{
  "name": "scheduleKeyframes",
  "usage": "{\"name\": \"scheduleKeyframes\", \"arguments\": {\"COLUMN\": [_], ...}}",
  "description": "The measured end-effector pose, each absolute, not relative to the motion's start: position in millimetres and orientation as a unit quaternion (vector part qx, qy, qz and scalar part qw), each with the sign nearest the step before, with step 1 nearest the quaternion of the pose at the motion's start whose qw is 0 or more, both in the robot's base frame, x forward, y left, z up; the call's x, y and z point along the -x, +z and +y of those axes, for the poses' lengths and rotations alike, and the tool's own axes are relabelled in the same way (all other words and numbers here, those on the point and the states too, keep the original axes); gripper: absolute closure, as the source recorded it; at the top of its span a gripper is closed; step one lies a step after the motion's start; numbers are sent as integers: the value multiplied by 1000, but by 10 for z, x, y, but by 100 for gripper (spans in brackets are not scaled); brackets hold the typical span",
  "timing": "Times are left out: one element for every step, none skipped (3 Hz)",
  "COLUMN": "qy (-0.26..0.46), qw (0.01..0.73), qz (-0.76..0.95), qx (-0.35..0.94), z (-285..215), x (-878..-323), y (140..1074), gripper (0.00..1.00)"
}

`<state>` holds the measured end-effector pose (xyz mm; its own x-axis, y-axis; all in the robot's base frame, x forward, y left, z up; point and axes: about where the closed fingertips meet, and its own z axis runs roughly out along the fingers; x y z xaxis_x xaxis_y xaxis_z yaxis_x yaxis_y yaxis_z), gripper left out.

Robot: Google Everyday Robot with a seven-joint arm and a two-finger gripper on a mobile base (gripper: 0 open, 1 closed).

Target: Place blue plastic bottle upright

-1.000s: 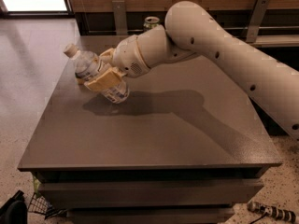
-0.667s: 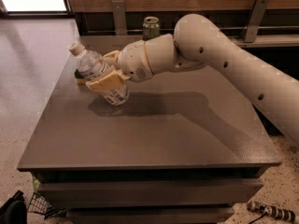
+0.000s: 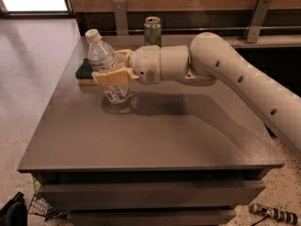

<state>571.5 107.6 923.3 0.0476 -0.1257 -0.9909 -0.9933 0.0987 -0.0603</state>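
My end effector (image 3: 106, 66) is clamped around the middle of the blue plastic bottle (image 3: 100, 54), one finger on the near side and one on the far side; the bottle sits over the left rear part of the surface (image 3: 155, 135), its white cap (image 3: 92, 33) leaning a little to the left, its base at or just above the top, though I cannot tell whether it actually touches. The job now, as I judge it, is to bring that lean to vertical and set the base flat before I let go; I should rotate the wrist gently so the cap comes over the base, then lower until the whole bottom rim bears evenly. The bottle looks light and thin-walled, so a hard squeeze could buckle it and a quick release could flick it over; I should open slowly and evenly, then withdraw to the right along my arm (image 3: 235, 74), not upward through the cap. A green and yellow sponge (image 3: 85, 72) lies just beside the bottle on the left; I must not set the base on its edge. The green drink can (image 3: 152, 30) stands well behind, out of my way.
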Motion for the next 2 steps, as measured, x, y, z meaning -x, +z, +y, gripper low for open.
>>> {"name": "scheduleKeyframes", "arguments": {"qy": [443, 448], "qw": [522, 534], "qz": [547, 563], "qx": [481, 445], "z": [996, 950], "x": [-5736, -5700], "y": [9204, 9179], "gripper": [100, 100]}}
